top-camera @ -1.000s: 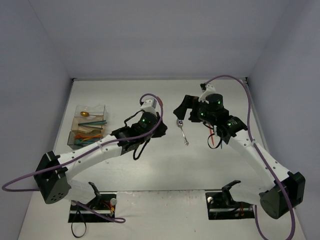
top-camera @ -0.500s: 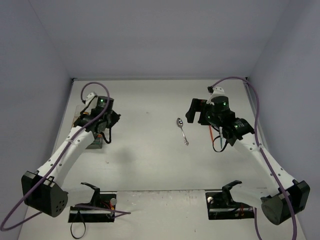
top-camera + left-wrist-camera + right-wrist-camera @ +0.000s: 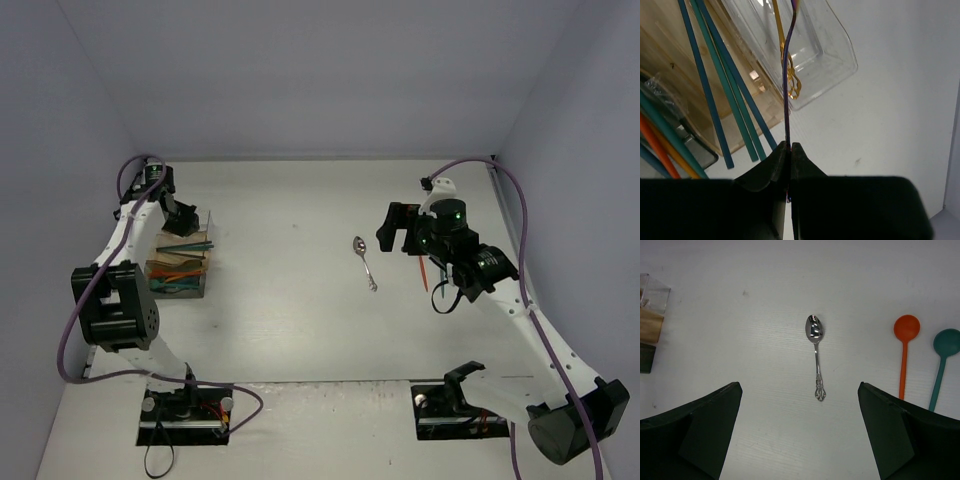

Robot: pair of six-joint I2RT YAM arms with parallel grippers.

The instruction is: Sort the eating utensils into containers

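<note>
Three loose spoons: silver spoon (image 3: 815, 352) mid-frame in the right wrist view; orange spoon (image 3: 905, 347) and teal spoon (image 3: 942, 360) at its right edge.
Compartment box (image 3: 207, 240): left side of the overhead view, partly filled.
Left claw (image 3: 789, 146): pinched tight on a slim gold-purple utensil (image 3: 788, 85) above a clear compartment.
Right claw (image 3: 797, 387): spread wide, empty, over the silver spoon.
Risk: a tilted release could tip the utensil over the rim; the flat silver spoon may skid from the fingers.
Writing: none readable.

A flat matte white tabletop (image 3: 280, 310) spreads below, marked by a few tiny dark specks. Plain pale lavender-grey walls (image 3: 320, 80) enclose its back and both sides.
</note>
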